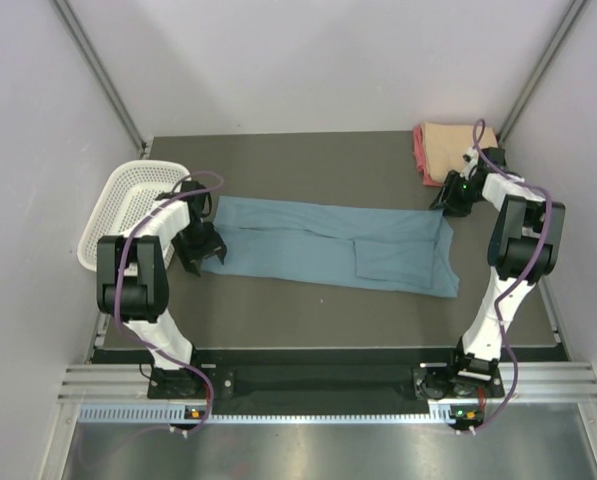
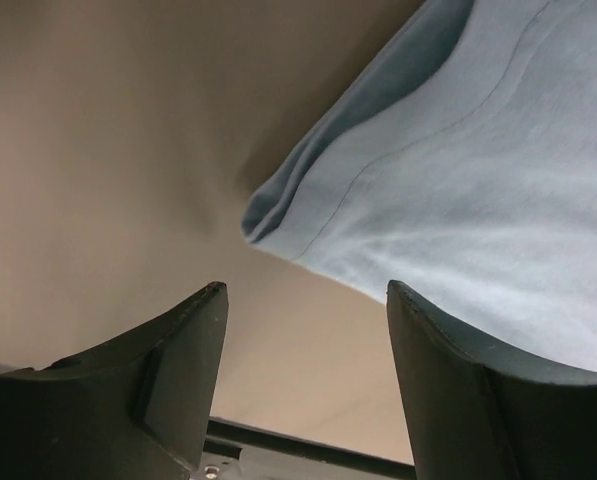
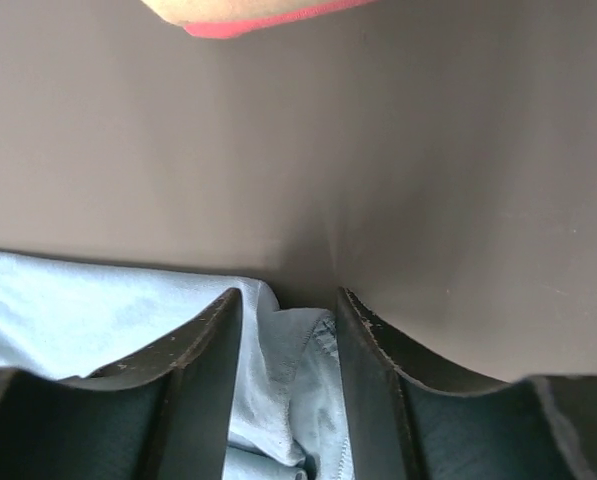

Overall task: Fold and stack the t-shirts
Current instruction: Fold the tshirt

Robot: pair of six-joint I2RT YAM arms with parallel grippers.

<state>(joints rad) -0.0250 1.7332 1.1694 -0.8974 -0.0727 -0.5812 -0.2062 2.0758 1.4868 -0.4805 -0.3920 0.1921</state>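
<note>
A large blue-grey t-shirt lies flat across the middle of the table as a long strip. My left gripper hovers just off its left end. In the left wrist view that gripper is open with nothing between its fingers, and the shirt's corner lies ahead and to the right. My right gripper is at the shirt's far right corner. Its jaws are still partly open, with a bunched fold of the blue cloth between them. Folded peach and pink-red t-shirts are stacked at the back right.
A white mesh basket stands at the table's left edge, right behind my left arm. The folded stack's red edge shows just beyond my right gripper. Grey walls close in the table at the back and both sides.
</note>
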